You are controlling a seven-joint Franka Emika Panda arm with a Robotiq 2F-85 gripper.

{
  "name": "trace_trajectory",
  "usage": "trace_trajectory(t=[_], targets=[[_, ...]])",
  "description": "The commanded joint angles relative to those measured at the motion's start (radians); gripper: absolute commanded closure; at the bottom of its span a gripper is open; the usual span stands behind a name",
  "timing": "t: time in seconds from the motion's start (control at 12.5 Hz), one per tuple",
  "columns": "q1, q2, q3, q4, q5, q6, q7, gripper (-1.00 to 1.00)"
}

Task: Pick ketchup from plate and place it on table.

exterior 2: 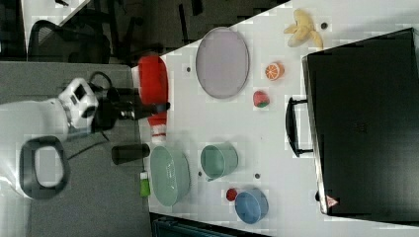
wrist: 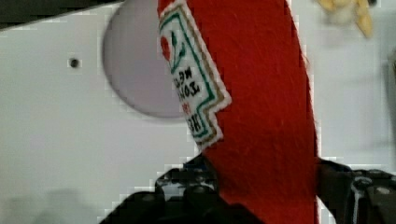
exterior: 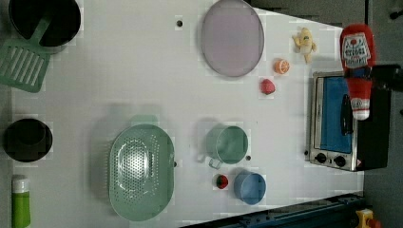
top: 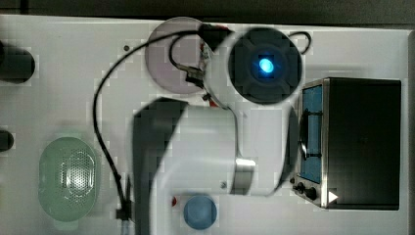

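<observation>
Fuzzy red ketchup (wrist: 261,116) clamped in jaws, lifted clear of flat round plate (exterior: 231,38).

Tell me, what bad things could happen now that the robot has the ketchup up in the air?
The gripper pinches the ketchup around its middle, so the heavy body could tip or slip out. Set down carelessly, it might land back on the plate instead of the table. The strawberry, orange slice and banana lie close to the plate, so a low swing could knock them.
</observation>
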Motion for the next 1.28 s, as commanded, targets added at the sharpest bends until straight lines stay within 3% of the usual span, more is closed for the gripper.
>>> trace_trajectory(t=[0.08, 0.48, 0.96, 1.2, 1.28], targets=[[-0.029, 0.000, -0.004, -0.201, -0.011, 0.071, -0.028, -0.20], [-0.025, 0.027, 0.006, -0.460, -0.012, 0.359, -0.028, -0.20], [-0.023, 0.243, 0.013, -0.501, -0.012, 0.568, -0.028, -0.25], [-0.023, 0.275, 0.013, -0.501, -0.012, 0.623, -0.028, -0.88], [-0.023, 0.252, 0.013, -0.496, -0.011, 0.613, -0.026, -1.00]])
